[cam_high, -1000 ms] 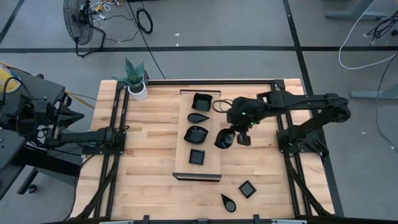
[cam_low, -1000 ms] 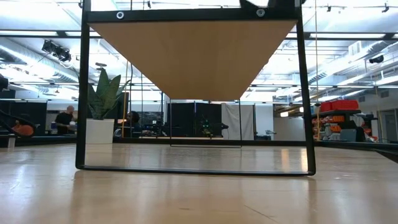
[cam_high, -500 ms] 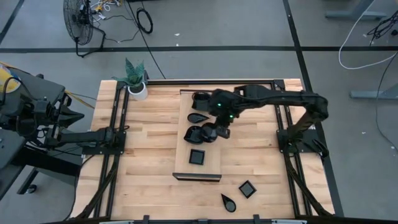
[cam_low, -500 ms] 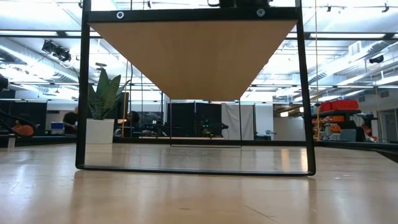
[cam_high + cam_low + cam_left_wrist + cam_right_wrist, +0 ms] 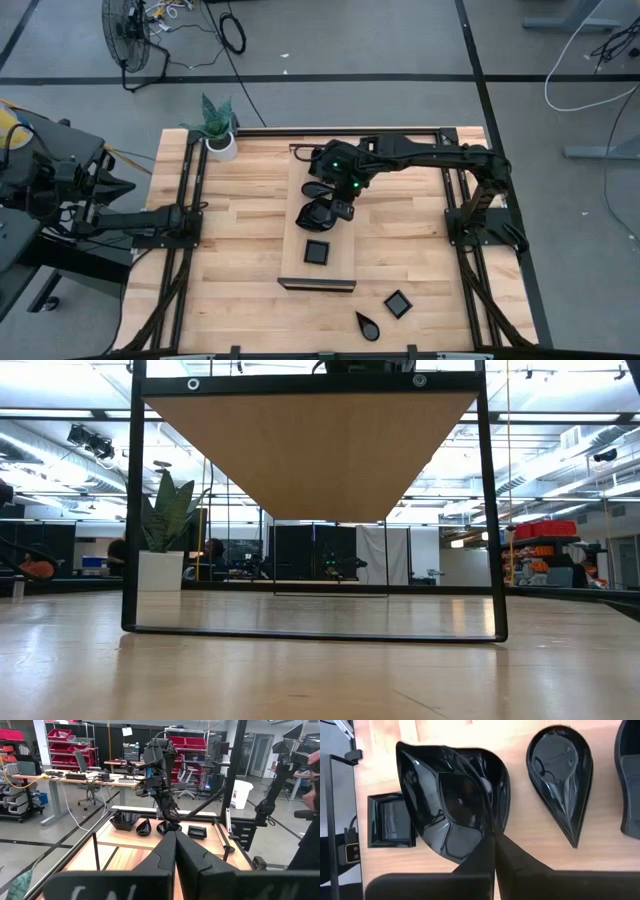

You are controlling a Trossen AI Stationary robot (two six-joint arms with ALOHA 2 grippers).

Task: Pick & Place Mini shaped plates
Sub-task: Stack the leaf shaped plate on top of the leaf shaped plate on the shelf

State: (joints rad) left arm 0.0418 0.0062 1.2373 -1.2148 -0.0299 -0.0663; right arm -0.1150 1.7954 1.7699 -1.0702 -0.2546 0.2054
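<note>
A long pale wooden board lies mid-table with several black mini shaped plates in a row: a wavy bowl, a teardrop, a leaf dish and a square. My right gripper is over the board's middle, shut on a second black leaf-shaped dish, which overlaps the leaf dish on the board. My left gripper is shut and empty, held level at the table's left edge. My right gripper pinches the leaf-shaped dish's rim between its two fingers, at one side of the dish. The fingers slant down from the table's right. The dish hangs low over the board; whether it rests on the dish beneath, I cannot tell.
A square dish and a teardrop dish lie on the bare table near the front right. A white pot with a green plant stands at the far left corner. Black frame rails run along both sides. A person stands beyond the table.
My right gripper has carried the leaf-shaped dish toward the table's left, from beside the board's right edge to over the board's middle, sinking slightly. The dish now overlaps the leaf dish lying there. The gripper stayed shut.
</note>
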